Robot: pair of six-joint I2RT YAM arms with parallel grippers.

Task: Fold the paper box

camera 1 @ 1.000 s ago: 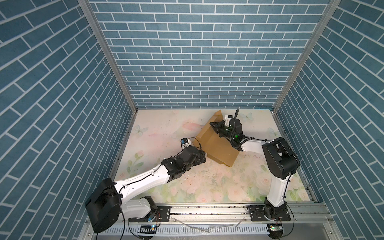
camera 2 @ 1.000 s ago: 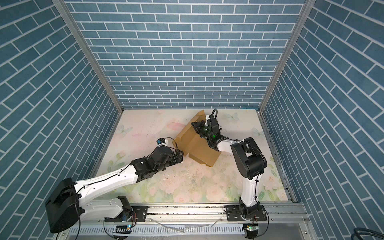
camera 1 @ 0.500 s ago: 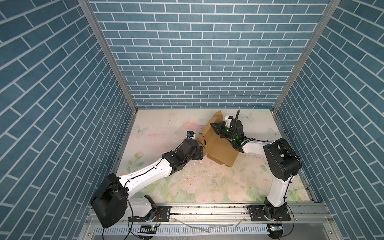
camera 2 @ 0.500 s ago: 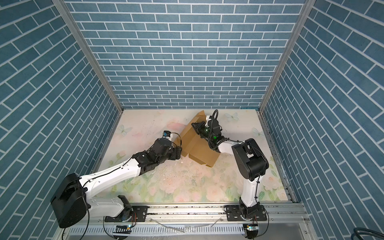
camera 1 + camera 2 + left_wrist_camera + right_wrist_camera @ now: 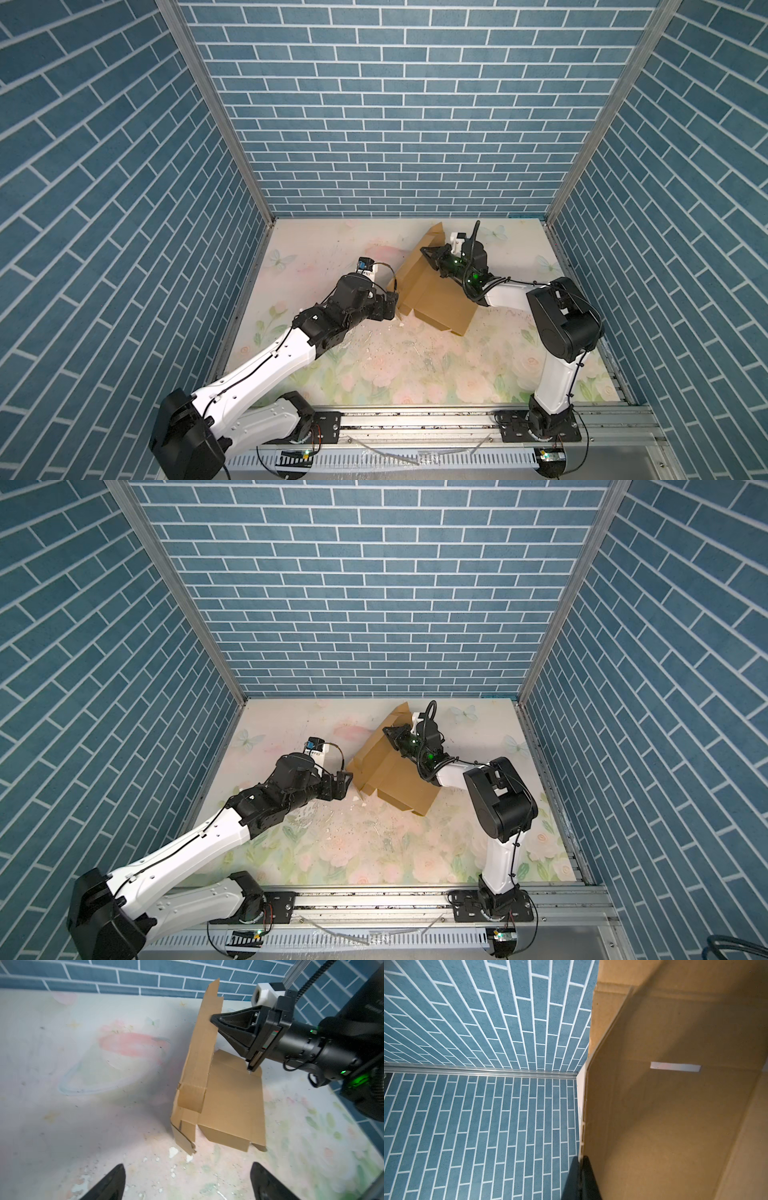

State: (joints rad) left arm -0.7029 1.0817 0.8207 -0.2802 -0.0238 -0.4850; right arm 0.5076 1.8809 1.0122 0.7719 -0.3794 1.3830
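Note:
The paper box is brown cardboard, half folded, lying at the back middle of the table. One long panel stands upright along its left side. My right gripper is shut on the top edge of that upright panel; in the right wrist view the closed jaws pinch the cardboard edge. My left gripper is open and holds nothing. It is well above the table, just short of the box's near left corner.
White chips and dark specks lie on the floral table mat in front of the box. Blue brick walls close in the left, back and right sides. A metal rail runs along the front.
My left arm has lifted its wrist and drawn it left, away from the box's left corner. The box and my right gripper have hardly moved.

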